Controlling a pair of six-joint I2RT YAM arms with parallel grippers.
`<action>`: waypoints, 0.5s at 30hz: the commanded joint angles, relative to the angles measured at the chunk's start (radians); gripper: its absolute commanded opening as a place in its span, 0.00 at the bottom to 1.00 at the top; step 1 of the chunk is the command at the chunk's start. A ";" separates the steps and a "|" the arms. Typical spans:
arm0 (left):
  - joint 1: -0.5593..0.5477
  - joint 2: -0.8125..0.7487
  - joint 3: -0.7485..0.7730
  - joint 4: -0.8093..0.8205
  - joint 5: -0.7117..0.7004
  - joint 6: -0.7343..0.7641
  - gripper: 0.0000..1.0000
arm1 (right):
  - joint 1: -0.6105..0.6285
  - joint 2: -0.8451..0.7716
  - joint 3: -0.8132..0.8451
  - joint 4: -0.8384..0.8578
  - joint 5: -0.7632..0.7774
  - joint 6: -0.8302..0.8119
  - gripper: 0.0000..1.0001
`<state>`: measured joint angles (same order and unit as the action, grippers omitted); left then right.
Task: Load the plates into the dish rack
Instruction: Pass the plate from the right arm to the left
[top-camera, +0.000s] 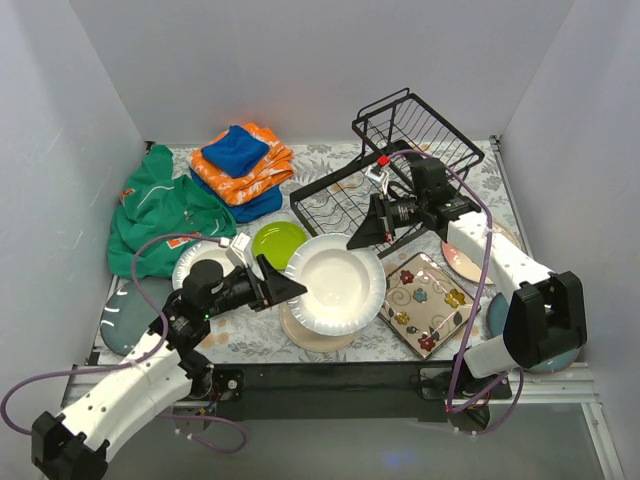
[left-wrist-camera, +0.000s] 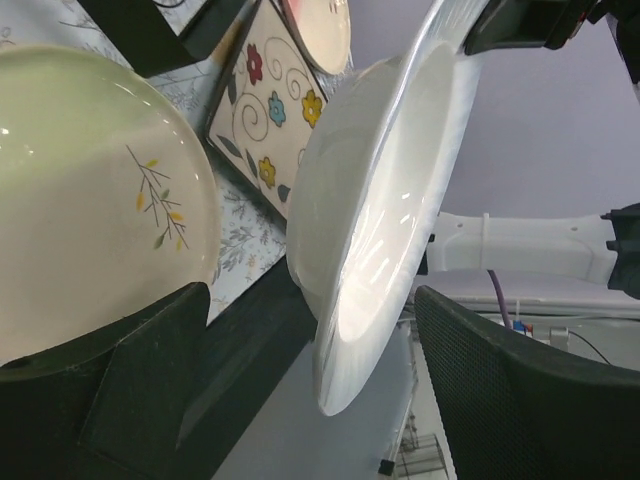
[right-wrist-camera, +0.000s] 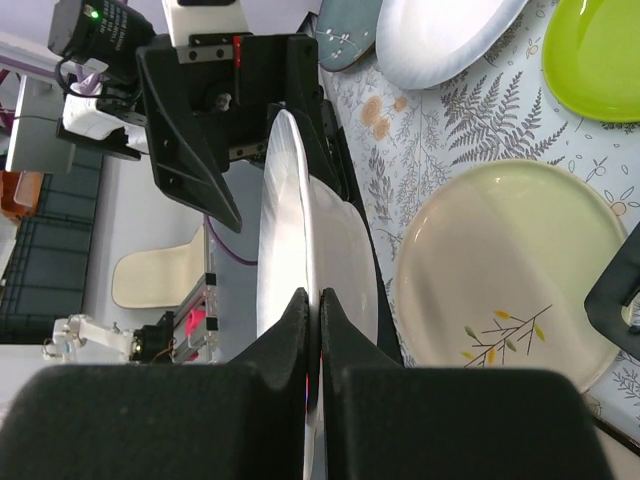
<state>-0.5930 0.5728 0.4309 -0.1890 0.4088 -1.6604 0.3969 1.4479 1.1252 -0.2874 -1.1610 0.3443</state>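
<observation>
A white plate (top-camera: 335, 285) is held nearly flat over the table's middle. My right gripper (top-camera: 362, 240) is shut on its far rim, the fingertips pinching the rim in the right wrist view (right-wrist-camera: 320, 300). My left gripper (top-camera: 285, 290) is open with its jaws wide on either side of the plate's near rim (left-wrist-camera: 370, 250), not touching it. A cream-green floral plate (top-camera: 315, 338) lies under the held plate. The black wire dish rack (top-camera: 400, 150) stands at the back right.
A square flowered plate (top-camera: 428, 303), a pink-and-cream plate (top-camera: 462, 262) and a teal plate (top-camera: 497, 315) lie at the right. A lime green plate (top-camera: 275, 240), a second white plate (top-camera: 195, 260) and a dark teal plate (top-camera: 125, 315) lie at the left. Folded orange and blue cloths (top-camera: 240, 165) and a green garment (top-camera: 160, 205) are behind.
</observation>
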 joint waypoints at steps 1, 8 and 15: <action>-0.004 0.074 -0.014 0.232 0.140 -0.065 0.79 | -0.009 -0.003 0.068 0.057 -0.112 0.094 0.01; -0.004 0.192 0.037 0.276 0.166 -0.075 0.55 | -0.007 0.002 0.061 0.111 -0.117 0.134 0.01; -0.004 0.246 0.066 0.281 0.211 -0.064 0.17 | -0.007 -0.004 0.042 0.143 -0.121 0.154 0.01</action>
<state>-0.5930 0.8169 0.4416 0.0494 0.5713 -1.7336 0.3851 1.4639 1.1324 -0.2066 -1.1778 0.4198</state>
